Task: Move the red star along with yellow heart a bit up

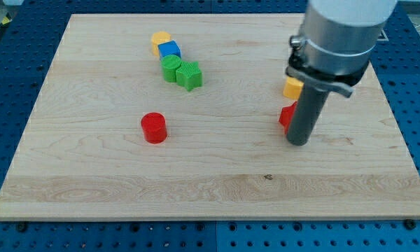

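The red star [287, 115] lies at the view's right on the board, mostly hidden behind my rod. The yellow heart [292, 87] sits just above it, partly hidden by the arm. My tip [298, 142] rests on the board right below and slightly right of the red star, touching or almost touching it.
A red cylinder [154, 128] stands left of centre. At the view's top left a chain runs: a yellow block [160, 38], a blue block [169, 50], a green cylinder [171, 68], a green star [190, 75]. The wooden board [210, 189] ends near the view's right.
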Robot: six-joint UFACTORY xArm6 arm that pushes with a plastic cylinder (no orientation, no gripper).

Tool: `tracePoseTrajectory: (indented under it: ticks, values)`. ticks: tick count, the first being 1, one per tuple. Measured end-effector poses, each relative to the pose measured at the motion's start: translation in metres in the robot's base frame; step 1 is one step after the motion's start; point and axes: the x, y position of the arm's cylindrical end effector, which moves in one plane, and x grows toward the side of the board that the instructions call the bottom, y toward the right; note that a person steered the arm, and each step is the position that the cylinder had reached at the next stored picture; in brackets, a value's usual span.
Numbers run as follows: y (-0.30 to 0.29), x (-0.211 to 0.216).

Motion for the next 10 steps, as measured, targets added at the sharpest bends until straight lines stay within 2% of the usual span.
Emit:
tracePoseTrajectory:
  ticks: [1, 2, 3, 5, 6, 8, 9, 10]
  values:
    - [0.005, 0.002]
    - [0.016, 0.027]
    - [0.043, 0.026]
    - [0.045, -0.037]
    - [0.042, -0.049]
    - [0.030, -0.001]
    - [0.006, 0.000]
    - [0.001, -0.039]
